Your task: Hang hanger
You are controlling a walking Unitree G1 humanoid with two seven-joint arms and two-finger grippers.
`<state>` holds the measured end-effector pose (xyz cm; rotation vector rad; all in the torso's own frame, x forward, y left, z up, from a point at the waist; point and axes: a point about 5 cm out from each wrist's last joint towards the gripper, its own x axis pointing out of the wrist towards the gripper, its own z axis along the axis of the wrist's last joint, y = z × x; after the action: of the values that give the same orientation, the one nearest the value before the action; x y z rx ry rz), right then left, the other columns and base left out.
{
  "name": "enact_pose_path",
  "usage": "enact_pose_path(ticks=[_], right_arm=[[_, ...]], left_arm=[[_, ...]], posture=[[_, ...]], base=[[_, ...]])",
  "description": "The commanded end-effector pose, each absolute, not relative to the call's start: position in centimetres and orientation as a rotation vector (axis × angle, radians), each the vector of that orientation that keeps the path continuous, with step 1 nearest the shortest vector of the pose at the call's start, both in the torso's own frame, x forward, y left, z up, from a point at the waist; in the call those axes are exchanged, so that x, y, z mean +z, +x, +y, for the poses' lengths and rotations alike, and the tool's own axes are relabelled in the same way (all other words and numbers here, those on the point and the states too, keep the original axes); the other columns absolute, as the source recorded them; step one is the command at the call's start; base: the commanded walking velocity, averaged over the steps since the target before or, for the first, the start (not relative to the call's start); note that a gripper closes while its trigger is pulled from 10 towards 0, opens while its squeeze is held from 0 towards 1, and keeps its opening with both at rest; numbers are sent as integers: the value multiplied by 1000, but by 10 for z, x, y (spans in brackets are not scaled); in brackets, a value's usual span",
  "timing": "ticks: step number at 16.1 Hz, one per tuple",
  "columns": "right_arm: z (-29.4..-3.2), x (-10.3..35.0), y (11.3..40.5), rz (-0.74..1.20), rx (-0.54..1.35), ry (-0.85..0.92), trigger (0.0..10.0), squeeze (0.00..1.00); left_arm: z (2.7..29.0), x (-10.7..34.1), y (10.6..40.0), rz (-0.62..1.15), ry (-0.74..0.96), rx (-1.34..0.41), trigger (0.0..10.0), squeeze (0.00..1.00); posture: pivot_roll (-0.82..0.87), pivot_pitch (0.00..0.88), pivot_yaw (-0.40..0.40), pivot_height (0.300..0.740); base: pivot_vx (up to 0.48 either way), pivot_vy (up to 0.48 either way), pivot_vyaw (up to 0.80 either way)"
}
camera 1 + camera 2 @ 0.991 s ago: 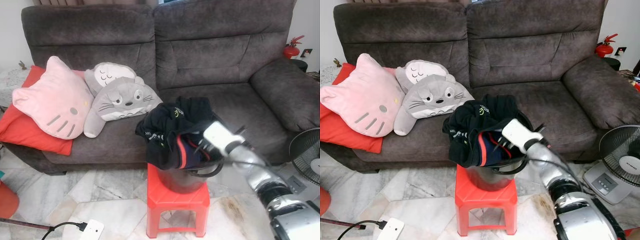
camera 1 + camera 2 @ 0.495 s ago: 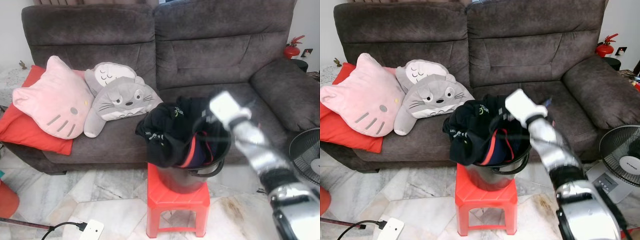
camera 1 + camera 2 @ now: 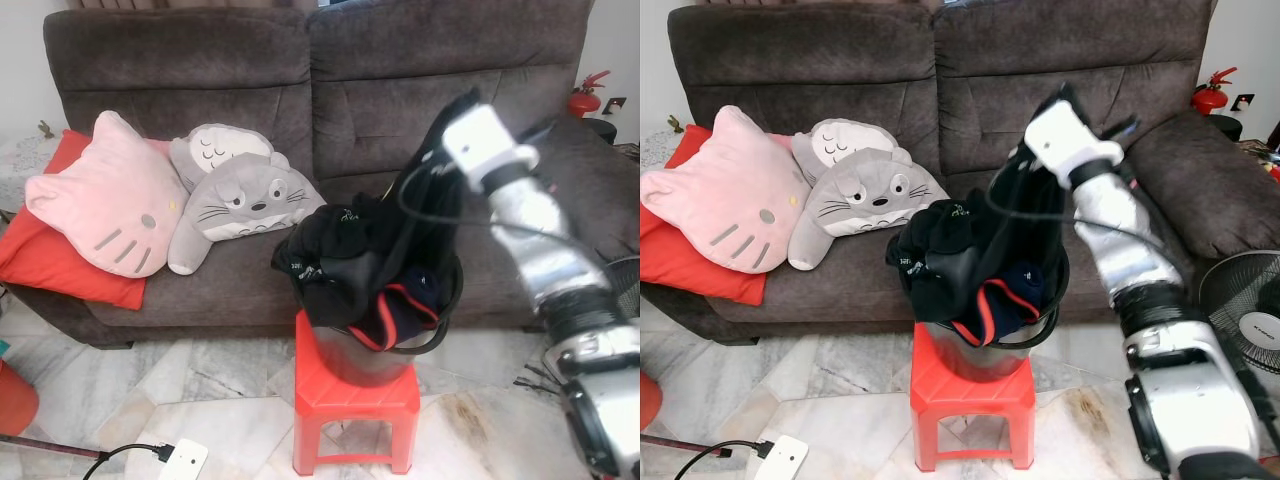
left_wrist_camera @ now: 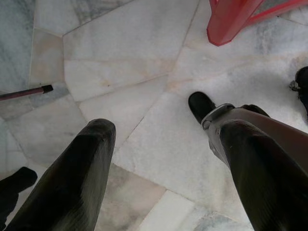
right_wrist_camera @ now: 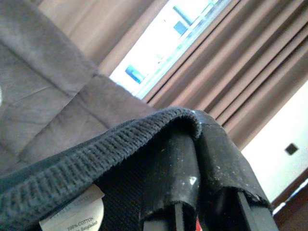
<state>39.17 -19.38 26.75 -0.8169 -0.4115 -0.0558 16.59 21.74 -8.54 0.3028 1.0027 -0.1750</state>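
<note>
We see no hanger; our right pincer (image 5: pixel 192 192) is clamped on the ribbed collar of a black garment (image 3: pixel 425 215), holding it up above the bucket (image 3: pixel 375 360) so the cloth hangs down into the heap of dark clothes (image 3: pixel 340 265) spilling over the bucket's rim. The bucket stands on a red stool (image 3: pixel 355 400) on the marble floor (image 3: pixel 200 390), just in front of the brown sofa (image 3: pixel 400 90). On the sofa's left end lie a pink cat cushion (image 3: pixel 105 200), a grey plush (image 3: pixel 240 200) and a red cushion (image 3: pixel 50 260). Our left pincer (image 4: pixel 159 159) hangs over the floor with its fingers spread apart, gripping nothing.
</note>
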Motion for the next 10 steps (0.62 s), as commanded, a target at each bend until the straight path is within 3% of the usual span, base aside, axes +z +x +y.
enact_pose_path(ticks=[1, 4, 8, 10], right_arm=[[-193, 297, 390, -502, -99, -818, 10000, 0], [-192, 349, 386, -649, -139, -762, 10000, 0], [-182, 444, 354, -957, -118, -541, 10000, 0], [-178, 465, 342, -1030, -90, -503, 10000, 0]], left_arm=[[221, -86, 164, 1016, 300, -166, 10000, 0], [221, -86, 164, 1015, 303, -166, 10000, 0], [220, -85, 165, 1011, 300, -165, 10000, 0], [220, -85, 165, 1010, 301, -166, 10000, 0]], posture=[[-288, 0, 92, 740], [-297, 0, 95, 740], [-308, 0, 99, 740], [-328, 0, 102, 740]], base=[[0, 0, 0], [0, 0, 0], [0, 0, 0], [0, 0, 0]])
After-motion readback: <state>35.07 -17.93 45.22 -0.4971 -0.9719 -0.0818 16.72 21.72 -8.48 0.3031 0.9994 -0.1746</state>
